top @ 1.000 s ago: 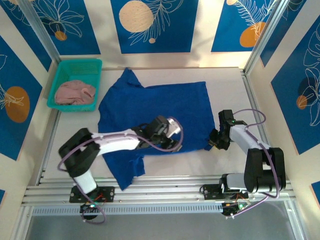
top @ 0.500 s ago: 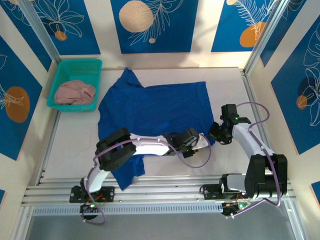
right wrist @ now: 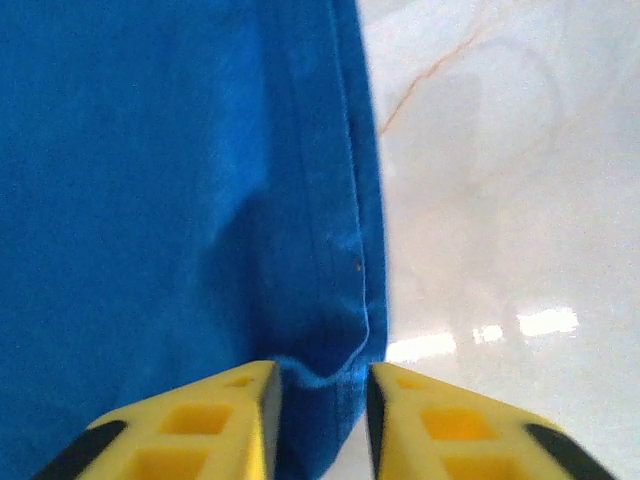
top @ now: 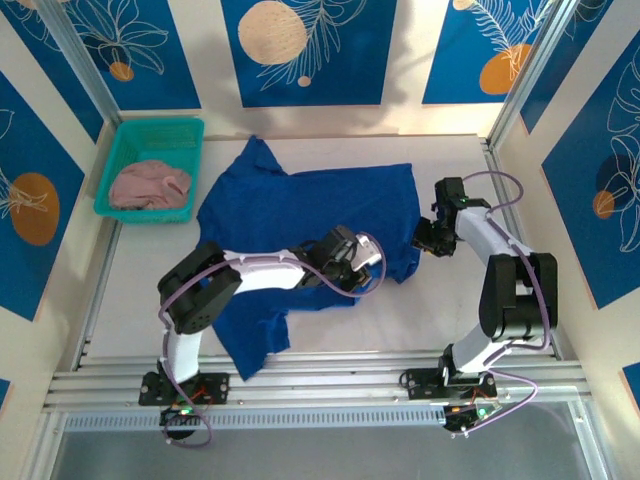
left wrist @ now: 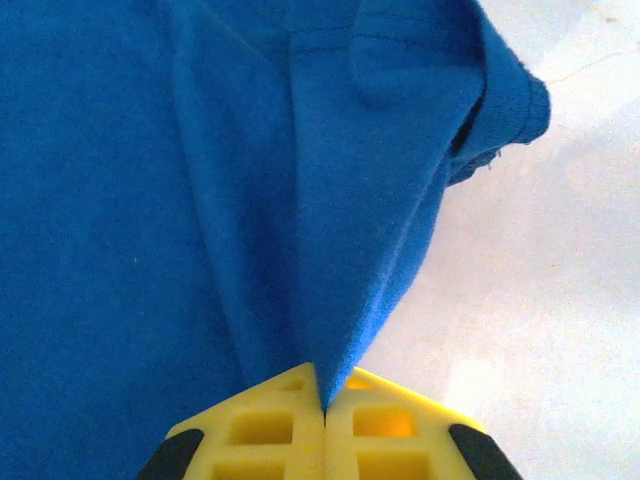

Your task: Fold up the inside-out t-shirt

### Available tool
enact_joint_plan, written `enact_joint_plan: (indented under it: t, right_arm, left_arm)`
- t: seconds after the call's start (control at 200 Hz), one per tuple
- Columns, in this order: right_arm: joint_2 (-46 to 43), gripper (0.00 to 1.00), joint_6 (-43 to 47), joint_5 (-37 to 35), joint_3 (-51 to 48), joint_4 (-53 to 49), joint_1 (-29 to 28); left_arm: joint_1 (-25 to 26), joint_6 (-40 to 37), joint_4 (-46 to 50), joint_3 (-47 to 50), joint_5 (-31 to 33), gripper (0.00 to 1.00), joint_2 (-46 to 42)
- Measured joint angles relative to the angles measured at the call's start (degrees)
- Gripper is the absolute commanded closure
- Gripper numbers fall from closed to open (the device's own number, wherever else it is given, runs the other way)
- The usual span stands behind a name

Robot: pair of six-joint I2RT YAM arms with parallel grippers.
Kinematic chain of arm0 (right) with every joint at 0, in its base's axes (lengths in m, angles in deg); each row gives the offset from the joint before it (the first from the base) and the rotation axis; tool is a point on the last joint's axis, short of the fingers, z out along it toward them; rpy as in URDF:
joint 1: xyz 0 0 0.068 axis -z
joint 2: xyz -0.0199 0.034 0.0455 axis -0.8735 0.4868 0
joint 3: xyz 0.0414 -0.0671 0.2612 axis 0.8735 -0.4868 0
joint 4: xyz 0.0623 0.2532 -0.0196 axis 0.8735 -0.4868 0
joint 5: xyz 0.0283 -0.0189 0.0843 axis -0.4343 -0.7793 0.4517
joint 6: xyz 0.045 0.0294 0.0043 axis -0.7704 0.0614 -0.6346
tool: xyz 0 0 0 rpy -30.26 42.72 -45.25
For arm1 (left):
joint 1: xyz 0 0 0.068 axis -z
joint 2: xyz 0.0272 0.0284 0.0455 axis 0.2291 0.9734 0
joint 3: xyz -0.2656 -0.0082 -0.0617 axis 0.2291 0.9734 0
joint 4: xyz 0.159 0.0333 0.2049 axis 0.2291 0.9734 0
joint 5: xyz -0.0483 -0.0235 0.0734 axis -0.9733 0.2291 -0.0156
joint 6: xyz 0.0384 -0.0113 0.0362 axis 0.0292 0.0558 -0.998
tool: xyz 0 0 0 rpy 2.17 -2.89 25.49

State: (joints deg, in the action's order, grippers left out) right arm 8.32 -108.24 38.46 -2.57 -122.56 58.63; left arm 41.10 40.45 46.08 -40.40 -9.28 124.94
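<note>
Two yellow fingers (left wrist: pixel 262 432) of the left gripper (left wrist: pixel 324 410) are pressed together on a thin ridge of the inside-out t-shirt (left wrist: pixel 120 200), and the cloth rises from the pinch in a tented fold. The right gripper (right wrist: pixel 318 395) has its fingers (right wrist: pixel 200 420) apart, with the shirt's stitched hem lying in the gap; we judge it unpinched there. The shirt lies spread over the middle of the table (top: pixel 400 320), one sleeve reaching toward the green basket (top: pixel 155 128), another part trailing toward the near edge on the left. We judge it light, limp and not slippery: it will drape and drag, wrinkling wherever it is pulled from a single spot. Better holds are the doubled hem, the shoulder seams or the corners, taken by both grippers well apart so the edge between them is taut.
</note>
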Motion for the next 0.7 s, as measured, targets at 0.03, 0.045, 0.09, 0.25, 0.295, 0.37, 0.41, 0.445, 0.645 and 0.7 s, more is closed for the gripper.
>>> enact_joint_plan:
  t: [0.03, 0.045, 0.09, 0.25, 0.295, 0.37, 0.41, 0.445, 0.645, 0.7]
  right_arm:
    - [-1.0, 0.61, 0.1, 0.1, -0.4, -0.3, -0.9]
    - [-1.5, 0.60, 0.4, 0.2, -0.7, -0.3, -1.3]
    - [-4.2, 0.57, 0.3, 0.7, -2.4, -0.4, -2.7]
    - [-15.7, 0.51, -1.6, 3.7, -10.1, -1.0, -7.6]
    - [-17.6, 0.50, -2.2, 4.2, -11.7, -1.0, -8.6]
    - [-18.2, 0.50, -3.2, 4.3, -13.6, -0.6, -9.4]
    - [-17.5, 0.50, -3.5, 4.3, -14.2, -0.3, -9.4]
    - [-16.5, 0.51, -3.7, 4.0, -14.4, 0.0, -9.4]
    - [-11.0, 0.76, -3.8, 0.9, -14.3, 1.0, -8.6]
    - [-10.9, 0.80, -3.8, 0.1, -14.3, 0.9, -7.5]
  left_arm:
    - [-0.2, 1.0, -0.1, 0.1, -0.9, 1.00, 0.0]
    - [-0.2, 1.4, -0.1, 0.1, -1.2, 1.00, 0.0]
    - [-0.3, 2.5, -0.1, 0.2, -2.2, 1.00, 0.0]
    - [-0.3, 4.9, -0.5, 0.2, -4.8, 1.00, 0.0]
    - [-0.3, 5.4, -0.7, 0.2, -5.3, 1.00, 0.0]
    - [-0.3, 6.0, -1.0, 0.2, -5.9, 1.00, 0.0]
    - [-0.3, 6.3, -1.0, 0.2, -6.2, 1.00, 0.0]
    - [-0.3, 6.4, -1.0, 0.2, -6.3, 1.00, 0.0]
    - [-0.6, 7.0, -1.2, 0.2, -6.7, 1.00, 0.0]
    - [-0.7, 7.2, -1.5, 0.5, -6.7, 1.00, 0.0]
